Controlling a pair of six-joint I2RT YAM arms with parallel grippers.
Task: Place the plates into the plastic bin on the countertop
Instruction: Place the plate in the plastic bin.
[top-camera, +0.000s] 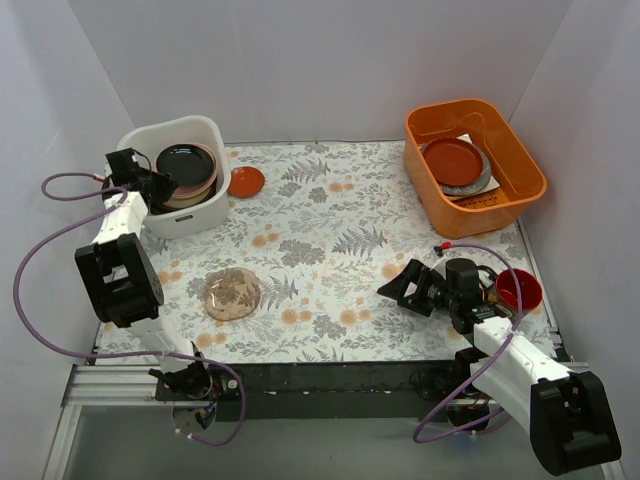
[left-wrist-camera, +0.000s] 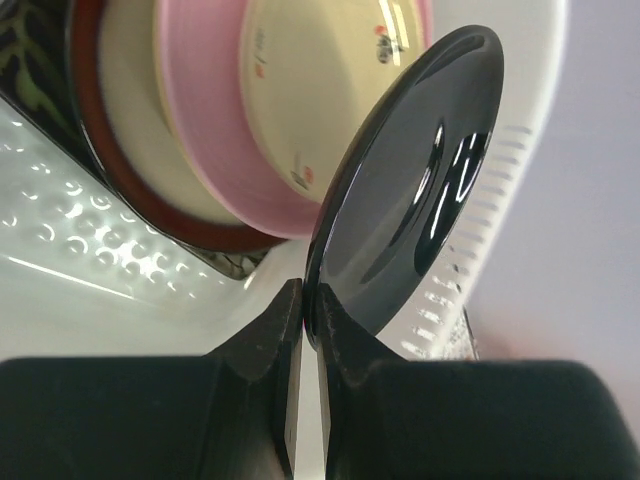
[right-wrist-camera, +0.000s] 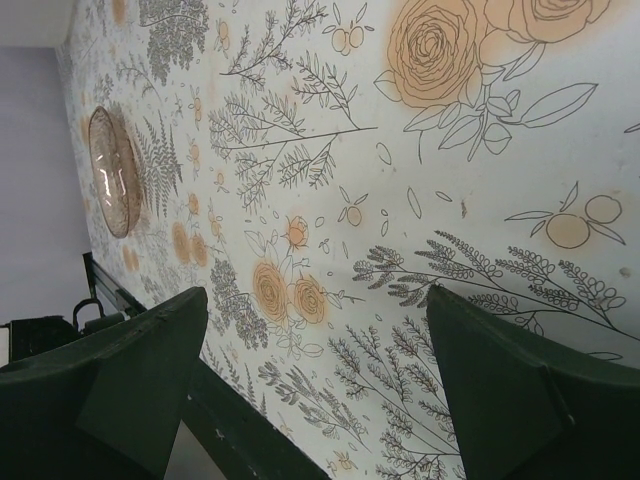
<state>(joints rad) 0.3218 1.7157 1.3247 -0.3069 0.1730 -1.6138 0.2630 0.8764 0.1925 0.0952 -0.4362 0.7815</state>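
At upper left of the top view, the black plate (top-camera: 183, 163) is clamped by its rim in the left gripper (left-wrist-camera: 310, 305), inside the plastic bin (top-camera: 205, 212). The right gripper (right-wrist-camera: 315, 310) is spread wide at lower right.

Left hand (left-wrist-camera: 308, 290) pinched shut (arm stretched forward); right hand (right-wrist-camera: 318, 300) spread wide.

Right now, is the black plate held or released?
Held: left end effector grips the black plate by its rim, in the plastic bin.
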